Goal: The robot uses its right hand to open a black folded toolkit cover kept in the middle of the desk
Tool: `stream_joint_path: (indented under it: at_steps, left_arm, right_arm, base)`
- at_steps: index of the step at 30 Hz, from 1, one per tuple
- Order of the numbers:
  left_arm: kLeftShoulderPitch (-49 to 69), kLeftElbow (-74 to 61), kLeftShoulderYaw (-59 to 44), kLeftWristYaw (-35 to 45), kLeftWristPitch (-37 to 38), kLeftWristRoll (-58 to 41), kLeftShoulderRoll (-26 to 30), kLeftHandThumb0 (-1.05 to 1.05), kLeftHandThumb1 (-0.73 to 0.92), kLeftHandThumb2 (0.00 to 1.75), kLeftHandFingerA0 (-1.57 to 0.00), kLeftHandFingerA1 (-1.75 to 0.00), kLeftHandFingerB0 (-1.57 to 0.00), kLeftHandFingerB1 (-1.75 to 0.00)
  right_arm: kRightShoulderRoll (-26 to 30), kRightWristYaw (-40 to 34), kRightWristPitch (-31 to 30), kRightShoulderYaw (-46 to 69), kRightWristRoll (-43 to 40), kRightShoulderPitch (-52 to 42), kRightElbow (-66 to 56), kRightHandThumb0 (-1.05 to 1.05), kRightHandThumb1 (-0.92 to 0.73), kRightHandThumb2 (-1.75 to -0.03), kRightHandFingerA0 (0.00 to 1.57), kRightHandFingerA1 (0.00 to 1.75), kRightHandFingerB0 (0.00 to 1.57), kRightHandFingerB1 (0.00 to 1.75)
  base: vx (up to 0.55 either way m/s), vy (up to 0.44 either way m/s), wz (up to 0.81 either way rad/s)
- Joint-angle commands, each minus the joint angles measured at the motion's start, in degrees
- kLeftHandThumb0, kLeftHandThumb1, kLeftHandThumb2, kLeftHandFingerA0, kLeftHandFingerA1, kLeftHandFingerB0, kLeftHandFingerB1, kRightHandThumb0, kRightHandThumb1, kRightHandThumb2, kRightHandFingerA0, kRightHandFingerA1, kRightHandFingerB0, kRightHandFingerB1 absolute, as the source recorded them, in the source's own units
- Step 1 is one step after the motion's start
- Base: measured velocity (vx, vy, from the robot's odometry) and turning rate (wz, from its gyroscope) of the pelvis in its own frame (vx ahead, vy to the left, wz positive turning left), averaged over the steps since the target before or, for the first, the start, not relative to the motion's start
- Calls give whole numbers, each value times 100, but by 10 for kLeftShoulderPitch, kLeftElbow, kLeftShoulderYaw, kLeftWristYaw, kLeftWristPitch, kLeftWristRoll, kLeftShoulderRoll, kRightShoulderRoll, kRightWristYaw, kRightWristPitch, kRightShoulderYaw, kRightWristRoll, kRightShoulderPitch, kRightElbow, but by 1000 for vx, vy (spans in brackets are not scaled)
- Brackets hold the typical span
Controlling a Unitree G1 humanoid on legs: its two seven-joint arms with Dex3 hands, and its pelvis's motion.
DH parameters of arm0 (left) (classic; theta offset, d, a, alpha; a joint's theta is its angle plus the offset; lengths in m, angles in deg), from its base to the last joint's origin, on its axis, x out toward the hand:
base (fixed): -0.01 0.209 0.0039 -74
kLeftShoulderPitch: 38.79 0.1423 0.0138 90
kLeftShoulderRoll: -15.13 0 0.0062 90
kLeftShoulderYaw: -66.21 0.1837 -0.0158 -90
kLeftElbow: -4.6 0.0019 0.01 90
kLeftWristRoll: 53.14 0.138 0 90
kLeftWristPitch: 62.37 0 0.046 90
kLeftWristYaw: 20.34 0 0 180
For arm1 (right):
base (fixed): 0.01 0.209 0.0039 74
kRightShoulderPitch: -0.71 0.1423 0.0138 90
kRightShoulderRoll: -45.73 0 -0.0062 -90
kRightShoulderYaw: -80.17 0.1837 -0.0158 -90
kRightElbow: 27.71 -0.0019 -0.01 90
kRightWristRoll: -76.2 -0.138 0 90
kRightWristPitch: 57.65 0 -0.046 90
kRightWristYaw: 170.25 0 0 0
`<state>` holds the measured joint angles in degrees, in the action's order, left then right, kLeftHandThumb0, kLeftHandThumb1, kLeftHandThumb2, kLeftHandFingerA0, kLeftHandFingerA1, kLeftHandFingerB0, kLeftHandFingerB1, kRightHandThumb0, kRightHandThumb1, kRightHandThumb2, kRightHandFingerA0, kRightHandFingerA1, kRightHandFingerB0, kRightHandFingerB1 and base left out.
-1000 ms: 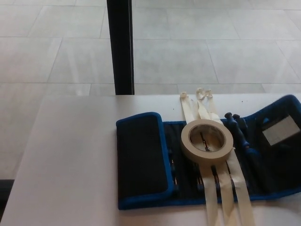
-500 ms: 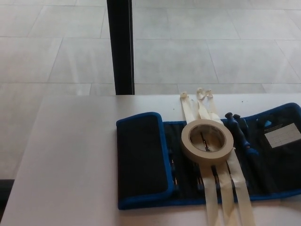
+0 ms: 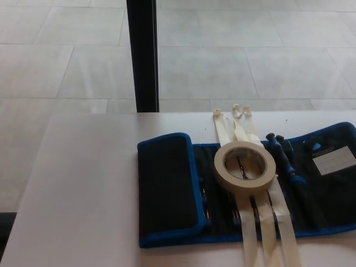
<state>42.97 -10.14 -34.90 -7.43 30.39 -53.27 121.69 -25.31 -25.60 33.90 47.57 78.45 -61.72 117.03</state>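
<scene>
Near edge of the tabletop (image 3: 83,183): three pale tape strips (image 3: 266,228) run off toward the front edge, crossing the toolkit cover (image 3: 311,200) from its far side.

Toolkit cover lies near the front edge, from the tabletop's middle out past the right edge of view. Black inside, blue trim. Its right flap (image 3: 328,178) lies flat and open, white label (image 3: 332,159) facing up. A second ago this flap was tilted up with the label angled; half a second ago it had dropped nearly flat; now it sits flat, no visible shift since. Judgement: the right side has settled open.

Left flap (image 3: 167,186) is folded over the middle, black outer face up, blue border all around. So only one side is open; if the whole cover must be spread, that flap is left to do.

Middle section: a roll of masking tape (image 3: 245,166) rests on the cover over the strips. Blue tool handles (image 3: 283,156) sit just right of the roll, in their slots.

Far side: strip ends (image 3: 233,111) curl near the tabletop's far edge. Beyond, tiled floor (image 3: 250,55) and a dark post (image 3: 142,55).

No robot hand in view, left or right; cannot tell the state of the fingers. Nothing holds the cover.
</scene>
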Motion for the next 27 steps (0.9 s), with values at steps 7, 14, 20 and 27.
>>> stream_joint_path:
  at_steps: [7, 14, 20, 27]
  left_arm:
    - [10, 2, 6, 6, -7, 11, 22, -104, 84, 88, -28, -52, -24, -37]
    - [14, 4, 12, 4, -8, 13, 16, -94, 92, 80, -29, -47, -25, -34]
    - [21, 2, 5, 5, -7, 7, 18, -94, 92, 78, -30, -50, -25, -35]
    - [19, 5, 5, 4, -10, 4, 14, -97, 92, 78, -29, -50, -26, -35]
  right_arm:
    - [15, 134, -84, 144, -212, -98, 86, -62, -77, -61, 60, 169, 17, 82]
    - [-67, 98, -24, 182, -250, -98, 68, -55, -77, -63, 68, 175, 35, 110]
    - [-87, 97, -13, 183, -260, -120, 79, -58, -58, -103, 126, 143, 63, 94]
    - [-103, 94, -27, 186, -293, -134, 48, -57, -75, -63, 96, 175, 63, 123]
  base:
    - [0, 0, 0]
    - [0, 0, 0]
    - [0, 0, 0]
    - [0, 0, 0]
